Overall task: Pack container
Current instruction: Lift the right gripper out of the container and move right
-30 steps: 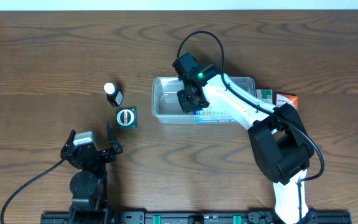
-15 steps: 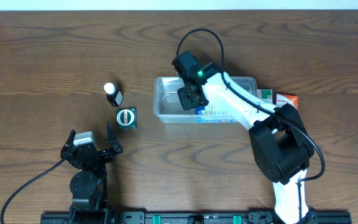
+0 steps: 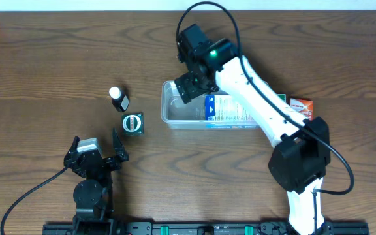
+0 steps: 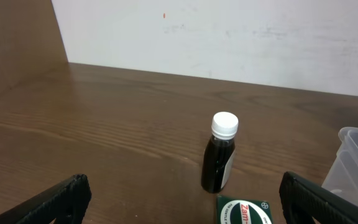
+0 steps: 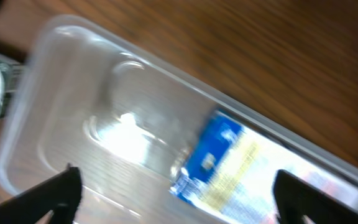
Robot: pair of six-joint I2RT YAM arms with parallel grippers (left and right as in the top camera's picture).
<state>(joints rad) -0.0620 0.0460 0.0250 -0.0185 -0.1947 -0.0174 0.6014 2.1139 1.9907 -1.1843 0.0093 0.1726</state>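
Note:
The container [image 3: 170, 112] is a clear plastic tub at the table's middle; in the right wrist view its rim [image 5: 61, 37] runs across the frame. A blue-and-white box [image 3: 228, 109] lies flat in its right half, blurred as the blue-and-white box [image 5: 229, 162] from the wrist. My right gripper [image 3: 189, 87] hovers open over the tub's back left part; the right gripper [image 5: 176, 196] has nothing between its fingers. My left gripper [image 3: 95, 151] rests open near the front left, and the left gripper [image 4: 182, 202] faces forward across the table with nothing in it.
A dark bottle with a white cap [image 3: 118, 98] stands left of the tub, seen upright as the bottle [image 4: 221, 152]. A green box [image 3: 132, 123] lies beside it, the green box [image 4: 244, 211] just ahead of my left fingers. An orange box [image 3: 302, 106] lies right of the tub.
My right gripper opened, moved away from the blue-and-white box inside the container and rose toward the back left. The left arm has not moved.

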